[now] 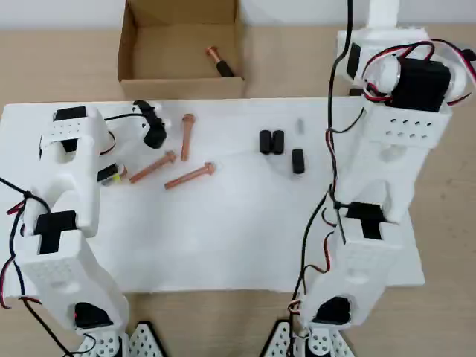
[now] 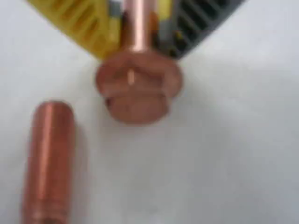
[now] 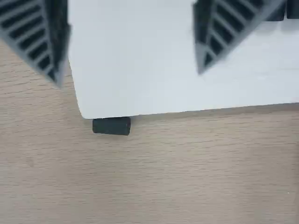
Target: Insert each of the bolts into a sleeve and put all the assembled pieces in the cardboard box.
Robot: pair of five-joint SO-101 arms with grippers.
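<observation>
Copper-coloured metal sits in my left gripper [image 2: 138, 51]. Its yellow finger [image 2: 79, 23] and black finger [image 2: 201, 18] are closed on the shaft of the held bolt [image 2: 138, 88], whose broad head sticks out past the fingertips over the white mat [image 2: 233, 154]. I cannot tell whether the head touches the mat. Just beside that head, with a narrow gap between, lies the plain end of a second bolt [image 2: 49, 158].

In the high view, this all sits at the left middle of the frame. To the right of it a third bolt [image 1: 187, 135] lies nearly straight up the frame, and a fourth bolt [image 1: 190, 176] lies slanted just below it, both loose on the mat.

The cardboard box [image 1: 182, 88] stands off the mat's far edge at the upper left centre, and one assembled piece [image 1: 220, 63] lies inside near its right wall.

At the centre of the frame, a first sleeve [image 1: 265, 141] and a second sleeve [image 1: 278, 141] lie side by side. A third sleeve [image 1: 297, 161] lies just below and right of them.

My right gripper [image 3: 130, 77] hangs with its dark ribbed fingers spread wide and holds nothing. Under it a stray sleeve [image 3: 111, 126] lies on the wooden table [image 3: 187, 177], right against the mat's edge.
</observation>
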